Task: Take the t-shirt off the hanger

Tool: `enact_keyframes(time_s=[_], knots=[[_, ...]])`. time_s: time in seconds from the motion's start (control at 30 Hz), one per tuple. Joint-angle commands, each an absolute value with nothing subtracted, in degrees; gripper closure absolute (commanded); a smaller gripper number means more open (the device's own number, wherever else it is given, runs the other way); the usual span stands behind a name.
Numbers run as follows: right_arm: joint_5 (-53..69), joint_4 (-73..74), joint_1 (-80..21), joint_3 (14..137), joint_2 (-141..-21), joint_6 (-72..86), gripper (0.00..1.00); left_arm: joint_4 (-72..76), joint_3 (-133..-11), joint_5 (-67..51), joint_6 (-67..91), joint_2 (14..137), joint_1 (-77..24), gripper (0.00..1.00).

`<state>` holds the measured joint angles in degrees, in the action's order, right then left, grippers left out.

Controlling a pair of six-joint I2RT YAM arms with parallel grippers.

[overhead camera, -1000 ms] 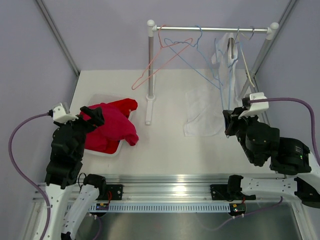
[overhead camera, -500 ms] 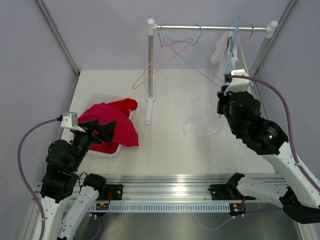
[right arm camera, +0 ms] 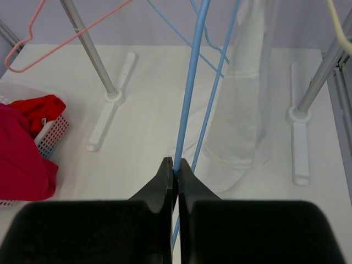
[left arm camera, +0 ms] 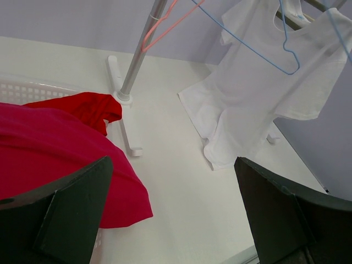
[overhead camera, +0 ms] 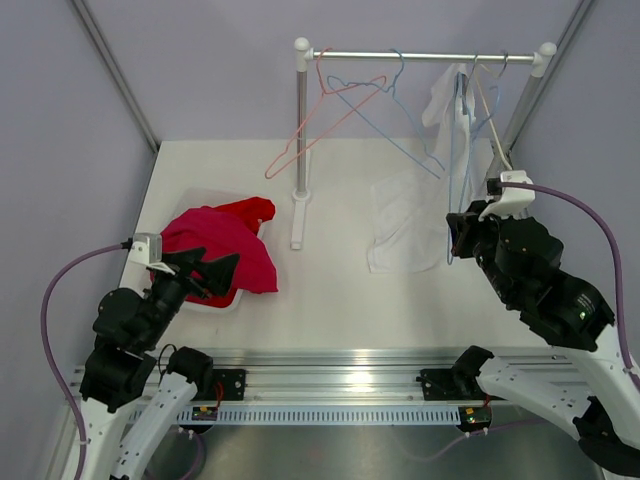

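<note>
A white t-shirt (overhead camera: 405, 215) hangs from the rail on the right, its lower part lying on the table; it also shows as the t-shirt (right arm camera: 242, 110) in the right wrist view. A blue wire hanger (overhead camera: 452, 180) runs down beside it. My right gripper (overhead camera: 453, 240) is shut on that hanger's thin wire, pinched at the tips of the right gripper (right arm camera: 176, 164). My left gripper (overhead camera: 213, 265) stands open above the front edge of a red t-shirt (overhead camera: 220, 250), well away from the white t-shirt (left arm camera: 258, 93). Nothing is between the fingers of the left gripper (left arm camera: 176, 212).
The red t-shirt lies heaped in a white basket (overhead camera: 200, 193) at the left. A metal clothes rack (overhead camera: 301, 120) with a top rail (overhead camera: 420, 56) stands at the back, carrying a pink hanger (overhead camera: 310, 130) and another blue hanger (overhead camera: 385, 120). Its right foot (right arm camera: 300, 143) is near my right gripper.
My right gripper rose towards the rail with the blue hanger, then came back down and nearer. My left gripper drew back from over the red t-shirt towards the near edge, staying open.
</note>
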<state>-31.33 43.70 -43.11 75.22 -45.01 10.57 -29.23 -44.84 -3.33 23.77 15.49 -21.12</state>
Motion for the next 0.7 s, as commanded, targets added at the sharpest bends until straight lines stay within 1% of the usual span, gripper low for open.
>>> enact_keyframes(time_s=[0.0,0.17,0.23,0.3,0.4,0.47,0.67], knots=[[-29.3,47.5,-42.6,73.4,-43.6,14.0,1.0,-28.1,-44.6,-6.0,22.9,14.6,-21.6,0.01],[-28.9,50.1,-42.6,74.0,-40.7,15.1,1.0,-28.5,-44.3,-6.8,22.9,14.3,-21.8,0.01],[-28.2,49.7,-42.5,73.9,-41.2,14.1,1.0,-28.3,-43.8,-6.8,23.1,14.4,-21.8,0.01],[-29.4,49.9,-42.6,74.0,-44.0,13.3,1.0,-28.3,-43.5,-6.2,23.0,14.8,-21.8,0.01],[-35.5,49.3,-42.6,73.2,-48.8,10.9,1.0,-28.4,-43.2,-6.2,22.6,14.2,-21.8,0.01],[-36.6,49.5,-42.4,73.3,-51.5,9.1,1.0,-28.5,-43.0,-6.0,22.1,13.5,-21.9,0.01],[-30.4,52.8,-38.2,73.7,-54.8,8.2,1.0,-28.7,-41.8,-5.1,21.4,12.8,-22.3,0.01]])
